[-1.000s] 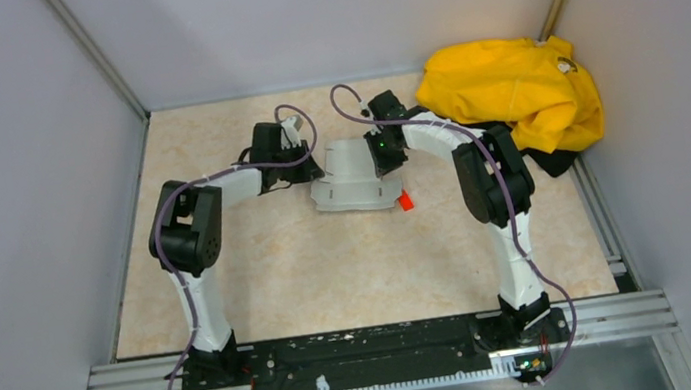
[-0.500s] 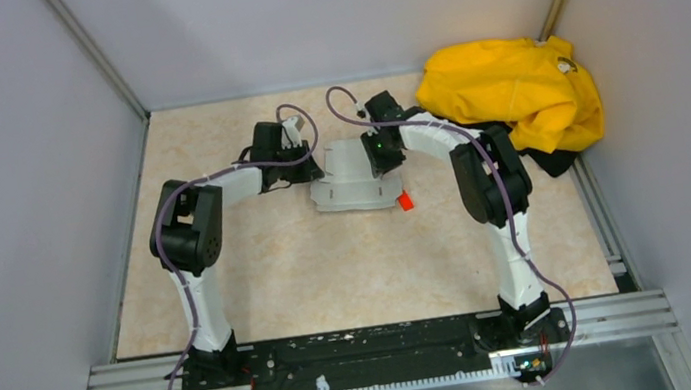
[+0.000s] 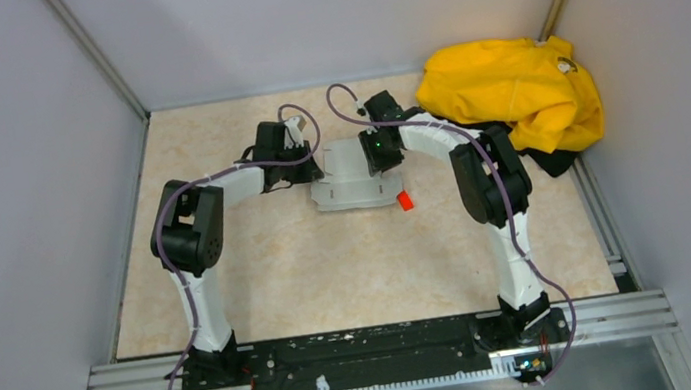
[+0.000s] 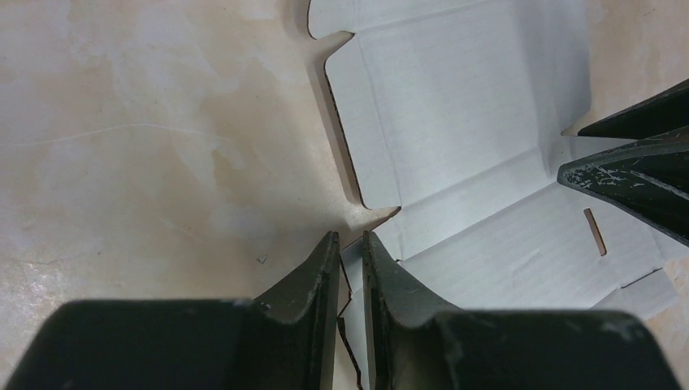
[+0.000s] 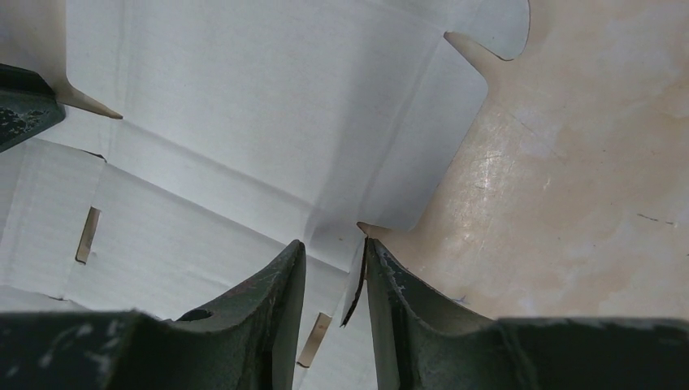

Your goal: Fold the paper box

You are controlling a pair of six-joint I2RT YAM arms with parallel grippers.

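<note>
Item one: the paper box (image 3: pixel 355 182). We found it as a pale, die-cut sheet, still mostly unfolded, lying on the surface (image 3: pixel 310 260) toward the far middle, between the two arms. Creases, slots and tabs showed across its inner face. Its far panel appeared to rise slightly from the surface.

Item two: the left end effector (image 4: pixel 349 237). We recorded it at the sheet's left edge, fingers drawn narrow, with an upturned flap edge pinched between them. The wrist view showed the flap standing on edge in the slim gap.

Item three: the right end effector (image 5: pixel 333 244). We recorded it at the sheet's right edge, opposite the left one. Its fingers stood a little apart. A raised flap edge sat in the gap against one finger, clear of the other, so we judged it unclamped.

Item four: a small red block (image 3: pixel 405 201), on the surface just beside the sheet's near right corner.

Item five: a yellow garment (image 3: pixel 520 91), heaped in the far right corner, well apart from the sheet.
</note>
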